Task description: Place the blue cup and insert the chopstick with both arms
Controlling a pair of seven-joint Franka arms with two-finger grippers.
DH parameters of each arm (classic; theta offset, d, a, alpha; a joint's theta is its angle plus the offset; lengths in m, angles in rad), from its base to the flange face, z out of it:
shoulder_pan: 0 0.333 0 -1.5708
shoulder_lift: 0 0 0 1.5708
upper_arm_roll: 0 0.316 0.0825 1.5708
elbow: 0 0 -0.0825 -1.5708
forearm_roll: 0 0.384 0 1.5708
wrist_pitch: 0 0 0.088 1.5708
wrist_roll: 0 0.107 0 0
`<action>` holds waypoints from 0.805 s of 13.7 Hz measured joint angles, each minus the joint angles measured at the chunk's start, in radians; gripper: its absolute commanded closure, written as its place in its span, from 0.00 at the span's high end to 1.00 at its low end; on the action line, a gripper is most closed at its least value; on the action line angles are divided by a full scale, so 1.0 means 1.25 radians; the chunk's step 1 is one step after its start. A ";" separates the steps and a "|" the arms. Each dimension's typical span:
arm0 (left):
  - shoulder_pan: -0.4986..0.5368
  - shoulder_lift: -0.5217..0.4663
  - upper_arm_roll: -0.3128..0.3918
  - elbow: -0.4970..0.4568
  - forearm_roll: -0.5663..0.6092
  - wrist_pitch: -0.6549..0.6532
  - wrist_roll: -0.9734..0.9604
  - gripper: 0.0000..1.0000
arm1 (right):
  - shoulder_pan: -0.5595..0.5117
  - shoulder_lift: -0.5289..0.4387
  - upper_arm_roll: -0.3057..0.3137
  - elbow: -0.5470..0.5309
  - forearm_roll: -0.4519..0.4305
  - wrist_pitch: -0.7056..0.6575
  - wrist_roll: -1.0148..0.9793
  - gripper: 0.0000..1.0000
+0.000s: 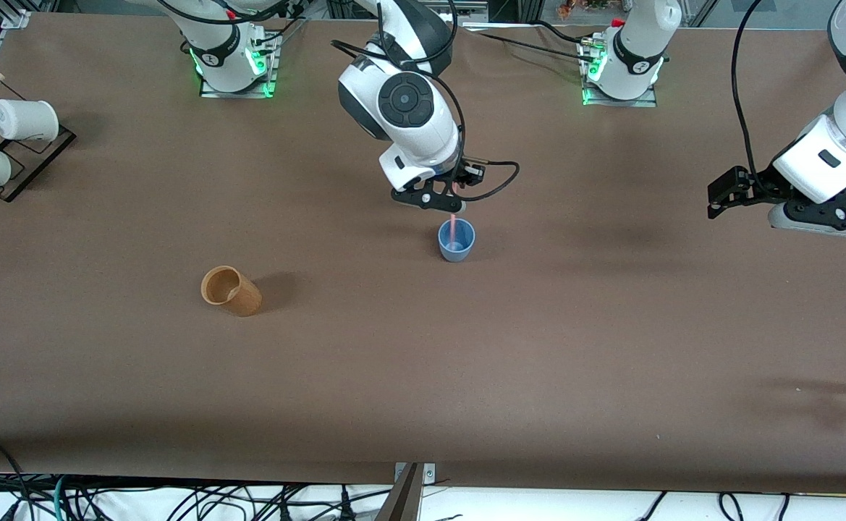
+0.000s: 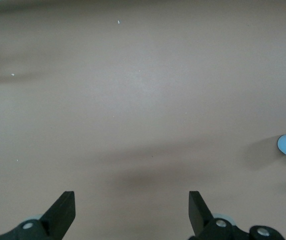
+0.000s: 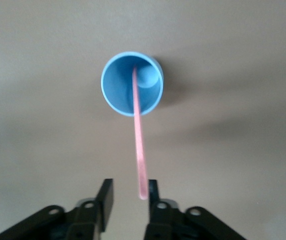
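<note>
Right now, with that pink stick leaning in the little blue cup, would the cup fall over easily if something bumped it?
Probably yes. The blue cup is small, with no handle, so it likely weighs little. The chopstick leans on its rim and stands well above it, so a knock there could lever it over. The right gripper, open, is just above the stick's top.

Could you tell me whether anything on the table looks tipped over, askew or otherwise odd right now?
No: the orange-brown cup stands upright, nearer the front camera than the upright blue cup. The chopstick leans against that cup's rim, between the right gripper fingers.
</note>
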 measured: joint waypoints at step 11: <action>0.000 0.001 0.000 -0.002 0.000 -0.001 0.000 1.00 | -0.348 -0.278 -0.010 -0.067 -0.043 -0.239 -0.480 1.00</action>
